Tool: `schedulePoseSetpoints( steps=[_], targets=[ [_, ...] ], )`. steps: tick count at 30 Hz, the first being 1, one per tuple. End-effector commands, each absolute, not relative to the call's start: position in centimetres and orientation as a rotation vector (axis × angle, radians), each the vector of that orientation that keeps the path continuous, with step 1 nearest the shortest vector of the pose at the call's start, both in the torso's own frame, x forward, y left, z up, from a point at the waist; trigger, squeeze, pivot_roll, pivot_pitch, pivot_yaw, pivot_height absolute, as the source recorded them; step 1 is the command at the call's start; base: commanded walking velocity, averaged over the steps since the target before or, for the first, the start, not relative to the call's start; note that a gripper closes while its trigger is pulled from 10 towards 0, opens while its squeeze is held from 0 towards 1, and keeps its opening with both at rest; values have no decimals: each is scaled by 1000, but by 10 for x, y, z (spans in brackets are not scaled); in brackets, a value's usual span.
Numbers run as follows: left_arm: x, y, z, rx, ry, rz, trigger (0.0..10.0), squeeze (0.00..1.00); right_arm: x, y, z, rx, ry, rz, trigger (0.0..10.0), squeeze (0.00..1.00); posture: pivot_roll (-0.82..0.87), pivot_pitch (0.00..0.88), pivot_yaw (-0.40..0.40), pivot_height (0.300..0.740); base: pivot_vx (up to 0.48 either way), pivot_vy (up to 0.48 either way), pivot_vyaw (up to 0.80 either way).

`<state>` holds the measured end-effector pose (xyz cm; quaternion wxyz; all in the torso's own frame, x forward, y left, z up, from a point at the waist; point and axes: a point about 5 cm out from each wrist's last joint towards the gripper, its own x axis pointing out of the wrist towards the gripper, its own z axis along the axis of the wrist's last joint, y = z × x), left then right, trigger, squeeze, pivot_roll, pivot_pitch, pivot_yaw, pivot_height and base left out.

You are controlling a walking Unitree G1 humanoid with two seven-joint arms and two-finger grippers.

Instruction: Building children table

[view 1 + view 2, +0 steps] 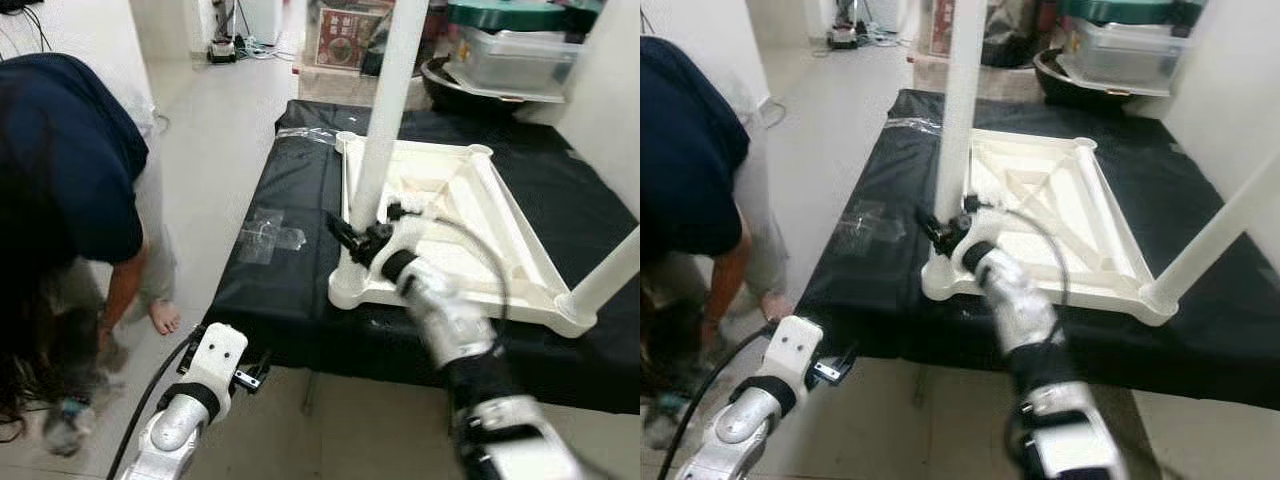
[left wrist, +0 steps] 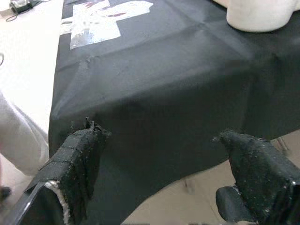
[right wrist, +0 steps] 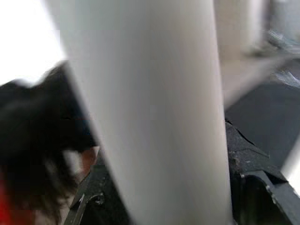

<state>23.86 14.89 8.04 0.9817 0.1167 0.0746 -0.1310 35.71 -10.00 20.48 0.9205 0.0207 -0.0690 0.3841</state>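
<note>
White, smooth plastic: the upturned tabletop (image 1: 470, 230) lies on the black-draped worktop (image 1: 290, 250). My right gripper (image 1: 352, 232) is clamped round the near-left round leg (image 1: 385, 110), standing in its corner socket. I judge I'm seating it; next comes a firm, straight twist. My left gripper (image 2: 164, 173) hangs agape, empty.

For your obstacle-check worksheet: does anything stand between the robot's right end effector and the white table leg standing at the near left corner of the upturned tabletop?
Nothing visible does. The right end effector is already at the base of the white table leg, and the right wrist view shows the leg between its fingers. The leg stands upright in the corner of the upturned tabletop.
</note>
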Motion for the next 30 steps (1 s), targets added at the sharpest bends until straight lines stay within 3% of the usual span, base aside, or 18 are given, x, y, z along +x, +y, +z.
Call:
schedulePoseSetpoints(
  steps=[1, 4, 5, 7, 8, 10, 12, 13, 15, 16, 18, 23, 24, 25, 27, 28, 29, 30],
  targets=[
    [239, 149, 79, 235, 156, -263, 10000, 0, 345, -77, 206, 37, -156, 999, 10000, 0, 134, 0, -89, 740, 0, 0, 0],
    [239, 148, 79, 233, 154, -258, 10000, 0, 341, -70, 203, 54, -148, 1052, 9569, 0, 142, 0, -94, 740, 0, 0, 0],
    [238, 148, 79, 233, 156, -257, 10000, 0, 340, -66, 199, 57, -139, 1050, 8863, 0, 147, 0, -95, 740, 0, 0, 0],
    [237, 148, 78, 233, 158, -257, 10000, 0, 339, -62, 194, 58, -127, 1045, 8863, 0, 150, 0, -96, 740, 0, 0, 0],
    [236, 148, 78, 234, 160, -257, 10000, 0, 347, -63, 188, 54, -117, 951, 0, 0, 149, 0, -94, 740, 0, 0, 0],
    [235, 149, 77, 234, 162, -256, 10000, 0, 360, -68, 177, 29, -77, 736, 0, 0, 149, 0, -94, 740, 0, 0, 0],
    [234, 149, 77, 234, 163, -256, 10000, 0, 363, -70, 175, 22, -69, 702, 0, 0, 149, 0, -94, 740, 0, 0, 0],
    [234, 149, 77, 234, 163, -256, 10000, 0, 375, -90, 158, 64, 51, 398, 0, 0, 138, 0, -89, 740, 0, 0, 0],
    [236, 148, 77, 236, 163, -259, 10000, 0, 368, -143, 114, 97, 275, -216, 0, 0, 134, 0, -88, 740, 0, 0, 0],
    [236, 148, 77, 236, 163, -259, 10000, 0, 368, -143, 114, 97, 275, -216, 0, 0, 134, 0, -88, 740, 0, 0, 0],
    [237, 147, 77, 237, 161, -261, 10000, 0, 351, -162, 94, 74, 345, -428, 0, 0, 137, 0, -84, 740, 0, 0, 0],
    [236, 144, 78, 231, 160, -271, 10000, 0, 338, -149, 100, 37, 287, -408, 0, 0, 118, 0, -68, 740, 0, 0, 0],
    [236, 143, 76, 233, 163, -279, 10000, 0, 338, -139, 101, 31, 285, -332, 3804, 0, 115, 0, -68, 740, 0, 0, 0],
    [236, 141, 76, 233, 164, -285, 10000, 0, 340, -127, 103, 38, 288, -209, 10000, 0, 110, 0, -68, 740, 0, 0, 0],
    [236, 141, 76, 233, 165, -288, 10000, 0, 342, -118, 103, 43, 289, -130, 10000, 0, 110, 0, -68, 740, 0, 0, 0],
    [237, 141, 76, 233, 164, -288, 10000, 0, 344, -111, 113, 37, 217, -18, 10000, 122, 120, 0, -76, 740, 0, 0, 0],
    [237, 141, 76, 232, 162, -285, 10000, 0, 345, -101, 123, 68, 145, 119, 10000, 1000, 123, 0, -78, 740, 0, 0, 0],
    [237, 143, 77, 232, 160, -281, 10000, 0, 343, -84, 134, 104, 105, 308, 10000, 1000, 122, 0, -77, 740, 0, 0, 0]
  ],
)
